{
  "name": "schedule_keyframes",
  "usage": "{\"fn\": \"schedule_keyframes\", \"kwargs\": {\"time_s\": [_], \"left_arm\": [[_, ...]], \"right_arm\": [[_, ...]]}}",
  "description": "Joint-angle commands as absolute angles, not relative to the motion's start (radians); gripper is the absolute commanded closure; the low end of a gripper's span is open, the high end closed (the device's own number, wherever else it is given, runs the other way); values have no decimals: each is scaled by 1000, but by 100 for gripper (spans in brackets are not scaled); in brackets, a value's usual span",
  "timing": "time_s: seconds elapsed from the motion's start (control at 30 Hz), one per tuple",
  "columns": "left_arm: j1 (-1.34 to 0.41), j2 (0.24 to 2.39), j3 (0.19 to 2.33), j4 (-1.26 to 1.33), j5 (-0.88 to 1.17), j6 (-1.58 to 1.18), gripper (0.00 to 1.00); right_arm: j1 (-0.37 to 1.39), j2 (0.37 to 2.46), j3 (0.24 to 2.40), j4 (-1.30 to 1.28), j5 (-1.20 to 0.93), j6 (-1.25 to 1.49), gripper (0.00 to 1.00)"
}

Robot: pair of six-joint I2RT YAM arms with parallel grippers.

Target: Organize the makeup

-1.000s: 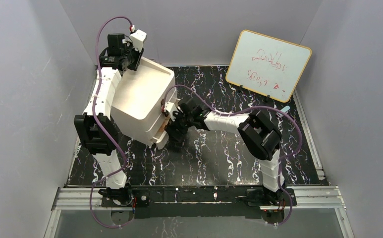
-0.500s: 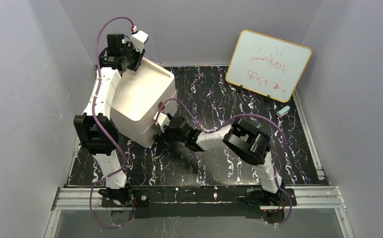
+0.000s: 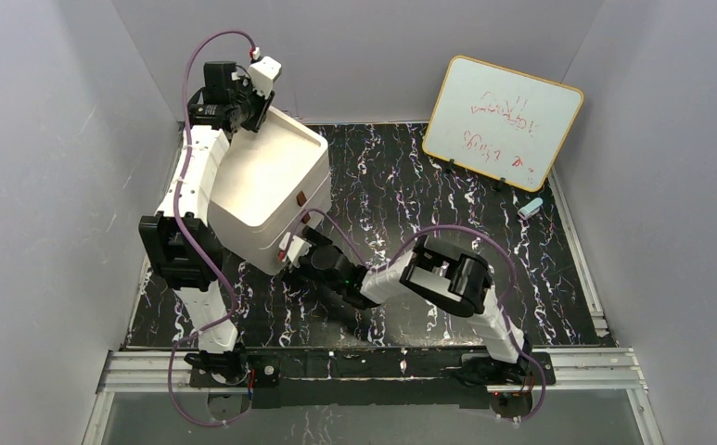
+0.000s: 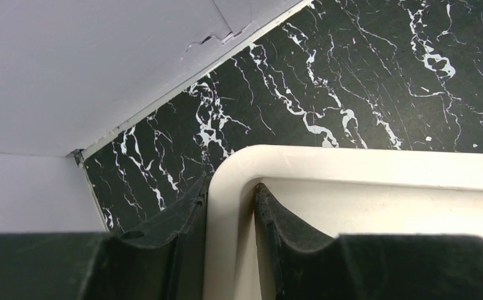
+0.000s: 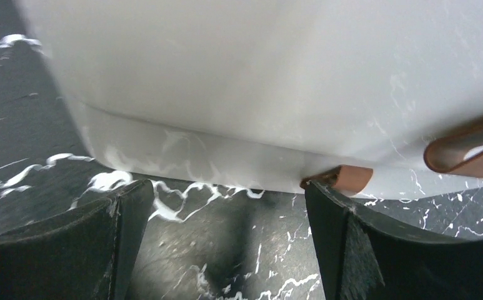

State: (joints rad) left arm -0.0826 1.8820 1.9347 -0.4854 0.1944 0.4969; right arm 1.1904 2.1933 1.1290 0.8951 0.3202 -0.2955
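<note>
Left pincer (image 4: 229, 215): narrow and clamped on the rim (image 4: 351, 165) of the white organizer box (image 3: 252, 232), at its far-left corner. One finger sits outside the wall and one inside.
Why that hold: judged, a corner pinch steadies the box so it does not slide when a drawer is pushed. The box may be tipped a little, though I cannot be sure.
Right pincer (image 5: 223, 206): jaws wide, holding nothing. It sits low at the near-right face of the box, just above the table (image 3: 410, 185).
Makeup: no disc, compact or stick shows in any view. The open top of the box looks bare. Whether the pieces lie inside the drawers cannot be told.
Drawer pulls: the lower brown pull (image 5: 338, 178) sits just beside the right-hand finger, and the loop pull (image 5: 463, 153) is further right and higher. Neither is touched.
Step in hand: finishing the push that shuts the bottom drawer. The work looks well along, as a drawer has already been opened and pushed shut again.
Next move needs: judged, backing the open right pincer away from the closed drawers.
Risk: the pull is thin and close to the table, so the fingers could scrape the marble or slip off.
Further out: the whiteboard (image 3: 503, 120) leans at far right, with the small light-blue cylinder (image 3: 530, 208) near its foot, well apart from the box.
</note>
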Motion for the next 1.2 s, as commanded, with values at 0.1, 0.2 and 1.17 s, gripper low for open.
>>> {"fn": "schedule_keyframes", "kwargs": {"time_s": [0.1, 0.2, 1.17], "left_arm": [[-144, 1953, 2000, -604, 92, 413, 49], [-141, 1951, 2022, -558, 92, 407, 31], [-109, 1682, 2160, -332, 363, 58, 2]], "right_arm": [[1231, 1908, 1030, 758, 244, -282, 1], [1233, 1811, 935, 714, 273, -245, 1], [1062, 1389, 1392, -57, 754, -82, 1]]}}
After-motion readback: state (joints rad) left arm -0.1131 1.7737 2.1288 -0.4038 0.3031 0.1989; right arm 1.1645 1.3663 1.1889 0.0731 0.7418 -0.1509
